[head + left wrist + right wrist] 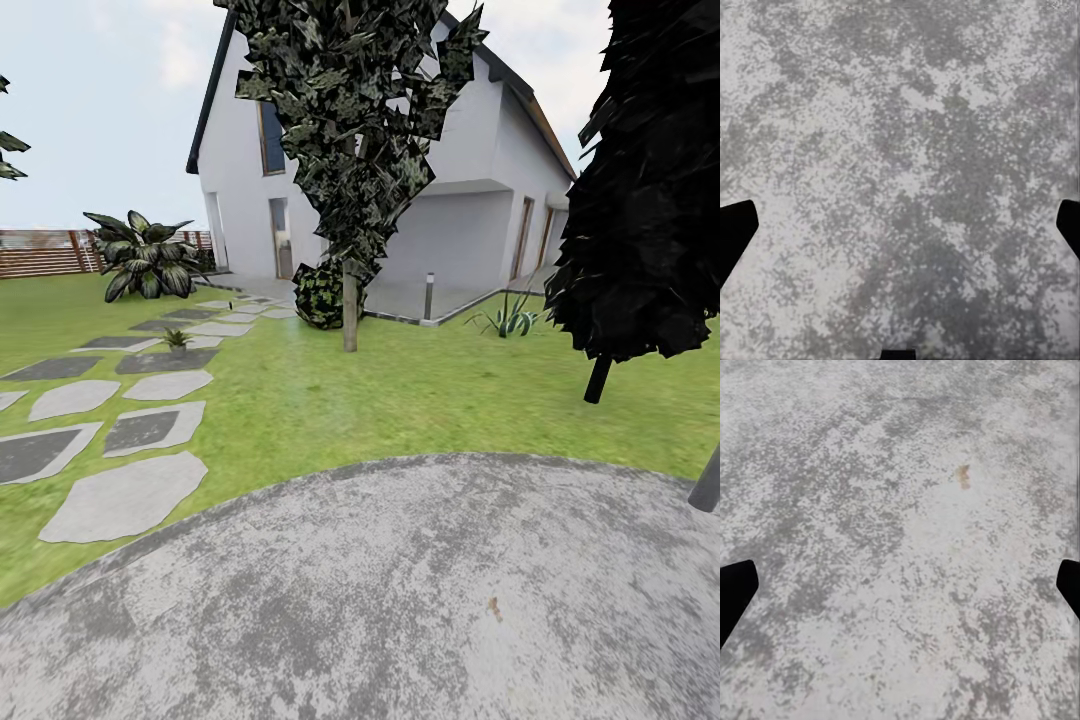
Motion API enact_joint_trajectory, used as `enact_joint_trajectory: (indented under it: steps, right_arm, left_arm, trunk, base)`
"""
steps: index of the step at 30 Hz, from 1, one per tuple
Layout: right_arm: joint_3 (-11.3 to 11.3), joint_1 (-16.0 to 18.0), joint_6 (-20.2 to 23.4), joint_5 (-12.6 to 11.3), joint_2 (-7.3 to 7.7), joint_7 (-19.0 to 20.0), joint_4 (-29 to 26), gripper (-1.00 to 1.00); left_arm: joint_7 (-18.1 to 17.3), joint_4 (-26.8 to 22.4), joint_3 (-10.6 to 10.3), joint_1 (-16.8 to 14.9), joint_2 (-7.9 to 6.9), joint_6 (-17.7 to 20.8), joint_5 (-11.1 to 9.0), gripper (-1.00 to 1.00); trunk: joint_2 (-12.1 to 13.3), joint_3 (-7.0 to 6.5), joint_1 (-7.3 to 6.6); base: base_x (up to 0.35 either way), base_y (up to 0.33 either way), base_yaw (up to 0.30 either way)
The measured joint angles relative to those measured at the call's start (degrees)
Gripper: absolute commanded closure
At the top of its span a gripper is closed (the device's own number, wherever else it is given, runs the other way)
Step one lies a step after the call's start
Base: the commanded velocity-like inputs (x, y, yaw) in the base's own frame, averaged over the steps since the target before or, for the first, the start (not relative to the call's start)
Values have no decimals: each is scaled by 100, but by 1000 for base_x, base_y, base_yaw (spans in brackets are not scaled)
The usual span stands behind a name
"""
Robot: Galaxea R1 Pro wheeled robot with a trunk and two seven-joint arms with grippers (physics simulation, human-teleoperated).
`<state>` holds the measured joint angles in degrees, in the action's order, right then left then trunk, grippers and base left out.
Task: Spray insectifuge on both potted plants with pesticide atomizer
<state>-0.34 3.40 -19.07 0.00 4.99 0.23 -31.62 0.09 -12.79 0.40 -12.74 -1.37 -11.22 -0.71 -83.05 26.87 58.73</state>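
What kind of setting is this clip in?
A simulated residential garden, by the look of it: a green lawn crossed by grey stepping stones, a round paved patio in the foreground, and a white house behind a tree.

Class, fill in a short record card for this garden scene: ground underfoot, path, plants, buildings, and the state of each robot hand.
Ground: grey paved patio, lawn beyond
Path: stepping stones crossing the lawn towards the house
Plants: tree mid-lawn, big leafy shrub by the fence, spiky agave, small plant among the stones
Lamp: bollard near the house
Left hand: open, over paving
Right hand: open, over paving
Atomizer: unseen
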Motion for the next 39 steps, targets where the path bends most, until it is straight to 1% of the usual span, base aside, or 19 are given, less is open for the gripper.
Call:
enact_joint_trajectory:
  steps: [2,4,7,9,12,14,17,22,24,26,27,29,32,39]
  right_arm:
    - [1,54,0,4,6,3,-27,-100]
    - [1,78,-4,6,9,6,-32,-100]
    - [6,90,-7,14,10,8,-18,-100]
    - [16,91,-8,19,10,10,0,-100]
    - [37,94,-8,24,10,13,23,-100]
    - [45,95,-9,24,10,15,32,-100]
    - [48,95,-15,28,5,13,36,-100]
    - [50,94,-17,32,-6,9,40,-100]
    - [50,96,-18,32,-8,8,46,-100]
    - [50,97,-18,32,-12,4,58,-100]
    - [49,97,-18,31,-15,2,96,-100]
    - [49,97,-18,26,-16,1,153,-100]
    - [50,97,-18,25,-22,1,185,-100]
    - [56,97,-18,32,-31,1,196,-100]
  left_arm:
    - [-1,0,-4,-204,3,-3,13,-100]
    - [2,0,-6,-333,4,-7,19,-100]
    - [5,0,-4,-408,0,-15,17,-100]
    - [6,2,0,-399,-14,-22,12,-100]
    - [7,18,8,-375,-129,-164,0,-100]
    - [7,64,11,-375,-244,-397,-8,-100]
    - [8,95,12,-375,-306,-541,-23,-100]
    - [14,109,16,-373,-299,-629,-34,-100]
    - [17,111,22,-373,-297,-639,-87,-100]
    - [22,107,25,-379,-294,-651,-231,-100]
    - [23,108,27,-386,-289,-663,-341,-100]
    - [23,110,29,-389,-287,-664,-413,-100]
    - [19,110,30,-390,-284,-668,-442,-100]
    - [14,109,29,-391,-274,-671,-441,-100]
  trunk:
    - [0,0,0]
    - [0,0,0]
    - [0,0,0]
    - [0,1,0]
    - [0,0,0]
    - [0,0,0]
    - [0,0,0]
    - [0,0,0]
    - [0,0,0]
    - [0,2,0]
    - [0,3,0]
    - [0,7,0]
    - [0,13,-1]
    - [0,26,0]
  base:
    - [0,0,0]
    - [0,0,0]
    - [0,0,0]
    - [0,0,0]
    - [0,0,0]
    - [0,0,0]
    - [0,0,7]
    - [0,0,161]
    - [0,0,256]
    - [0,0,266]
    - [0,0,269]
    - [0,0,269]
    - [116,0,270]
    - [36,0,270]
